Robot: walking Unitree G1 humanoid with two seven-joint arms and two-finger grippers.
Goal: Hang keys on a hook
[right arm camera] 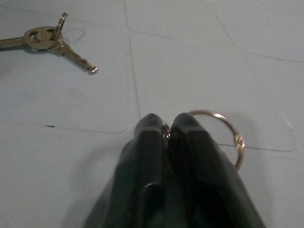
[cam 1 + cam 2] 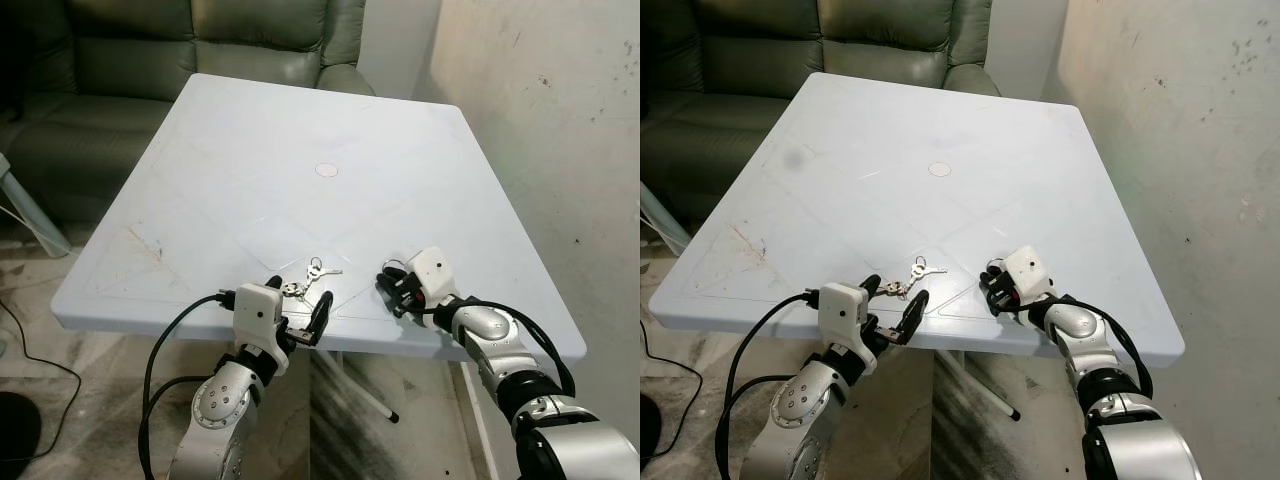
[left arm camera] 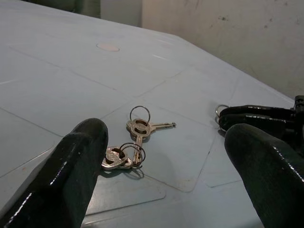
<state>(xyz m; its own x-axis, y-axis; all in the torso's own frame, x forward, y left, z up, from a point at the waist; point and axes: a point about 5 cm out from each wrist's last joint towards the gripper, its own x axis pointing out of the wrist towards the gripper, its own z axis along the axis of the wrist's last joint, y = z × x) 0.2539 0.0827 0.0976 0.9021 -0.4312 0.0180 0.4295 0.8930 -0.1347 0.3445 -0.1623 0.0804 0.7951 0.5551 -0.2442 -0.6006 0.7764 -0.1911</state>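
- On the near edge of the white table (image 2: 230, 160), which I take as the landmark, both arms work; a green sofa (image 2: 150, 60) stands beyond the table's far edge, and a stained wall (image 2: 560, 130) runs along its right side.
- The left gripper (image 2: 303, 318) sits at the table's near edge with its fingers (image 3: 76, 166) spread wide, the keys (image 3: 135, 142) lying flat on the tabletop just ahead, between them but untouched.
- The right gripper (image 2: 393, 288) rests on the table's near right part, fingers pressed together and pinching a metal ring (image 1: 223, 133).
- The keys are a small bunch on linked rings, near the ring the right gripper holds but apart from it.
- Judged step: the pickup, not yet made. The next move likely calls for the left fingers to advance and pinch the bunch without sliding it.
- No hook can be made out, and no container is on the table.
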